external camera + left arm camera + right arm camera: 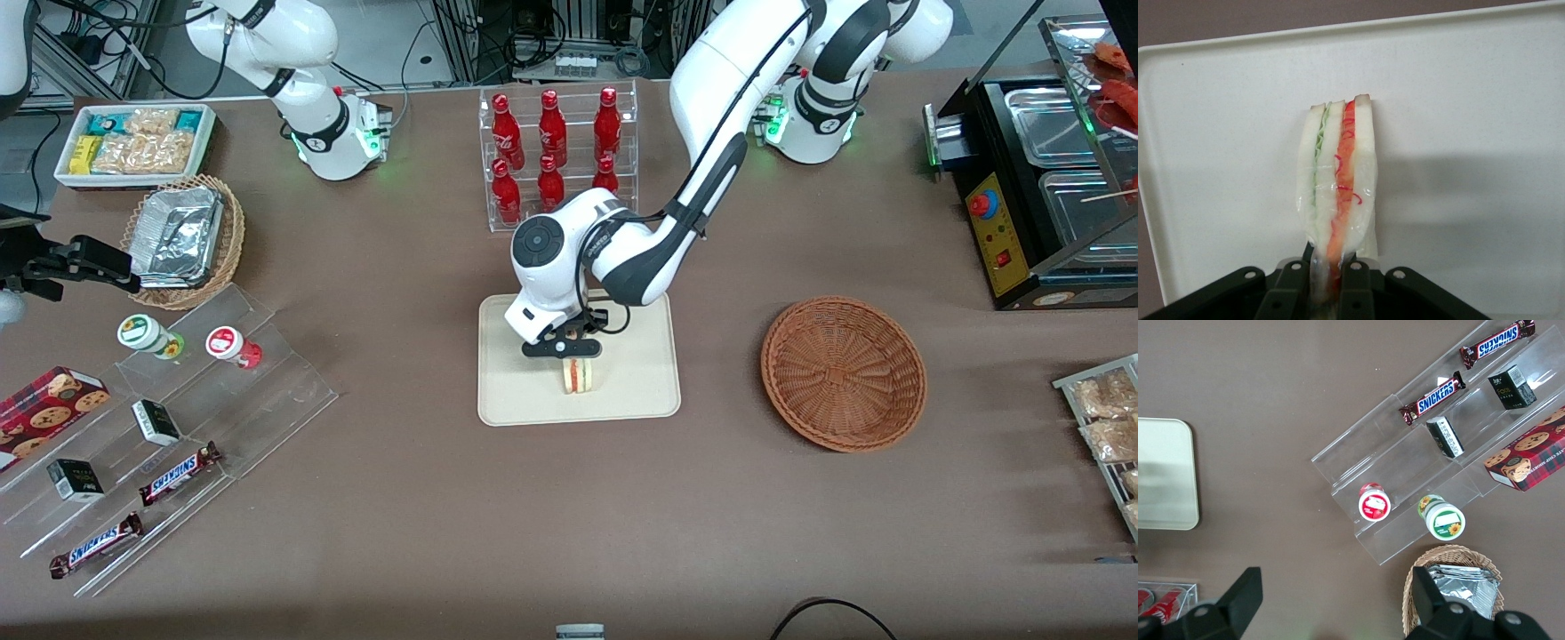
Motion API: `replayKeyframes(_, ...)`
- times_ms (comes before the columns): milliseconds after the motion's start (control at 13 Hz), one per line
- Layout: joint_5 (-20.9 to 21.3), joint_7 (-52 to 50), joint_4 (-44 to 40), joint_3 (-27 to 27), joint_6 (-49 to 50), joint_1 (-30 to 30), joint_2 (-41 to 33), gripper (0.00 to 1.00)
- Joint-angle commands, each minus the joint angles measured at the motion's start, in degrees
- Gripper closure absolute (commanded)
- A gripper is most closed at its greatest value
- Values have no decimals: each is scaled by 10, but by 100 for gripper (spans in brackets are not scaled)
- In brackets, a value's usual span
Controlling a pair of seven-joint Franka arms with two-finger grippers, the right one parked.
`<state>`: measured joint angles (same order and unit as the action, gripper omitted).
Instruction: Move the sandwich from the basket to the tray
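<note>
On the tray [640, 382], close to its middle, the sandwich [580, 376] stands on edge with its cut face up (white bread, a green layer on one side and a red one on the other, all under clear wrap). Both black fingers [1357, 288] of the gripper [575, 353] press against the sandwich's two bread faces, so the gripper is clamped on it from directly above. In the wrist view the sandwich [1338, 193] hangs over the cream surface of the tray [1471, 133] and casts a shadow there. Toward the working arm's end of the table, well apart from the tray, the basket [843, 372] sits with nothing inside it.
</note>
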<state>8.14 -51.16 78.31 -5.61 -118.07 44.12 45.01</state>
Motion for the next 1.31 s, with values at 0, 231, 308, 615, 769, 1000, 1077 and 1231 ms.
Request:
replayKeyframes(0,11,-12,-16,9,1,11,7,5)
replayKeyframes(231,13,-15,-18,10,10,10,-11,0)
replayKeyframes(308,10,-16,-20,12,24,6,-31,0)
replayKeyframes(615,1,-16,-22,13,131,-34,-126,0)
replayKeyframes(769,0,-13,-19,12,174,-63,-169,0)
replayKeyframes(1000,-24,-11,-15,12,244,-116,-226,0)
replayKeyframes(1077,-26,-7,-12,12,264,-136,-242,0)
replayKeyframes(1231,-26,-5,7,12,275,-171,-283,0)
